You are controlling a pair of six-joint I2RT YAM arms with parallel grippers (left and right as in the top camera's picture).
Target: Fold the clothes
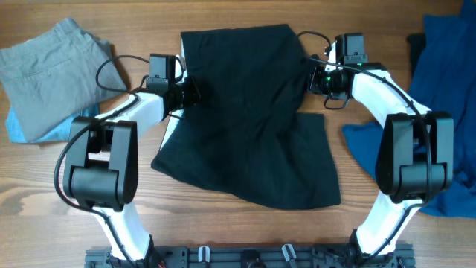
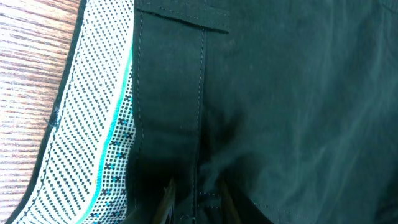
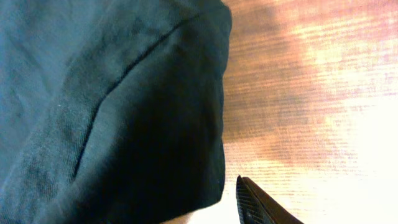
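At the near edge of the table point(image 1: 223, 219), both arms rise from their bases, bend at the elbow and reach away toward the far side. The left arm is on one flank of the black garment point(image 1: 245, 126) and the right arm on the other. The garment lies spread in the middle of the table, its wide hem nearest the bases and its narrower end reaching the far edge.

Part-way up the left flank, a strip of white dotted waistband lining point(image 2: 93, 137) is turned outward. Just beyond it, the left gripper point(image 1: 192, 93) points inward at the garment's edge. Its two fingers point(image 2: 166, 200) stand close together, with a puckered seam of black cloth loose between them.

Across the cloth, the right gripper point(image 1: 318, 80) meets the opposite edge. Only one of its fingers point(image 3: 261, 205) shows, over bare wood beside the fabric's border. The gripper is partly open.

Folded grey trousers point(image 1: 48, 74) lie at the far left on a light blue cloth point(image 1: 18, 126). Blue clothes point(image 1: 446, 67) are heaped at the far right.
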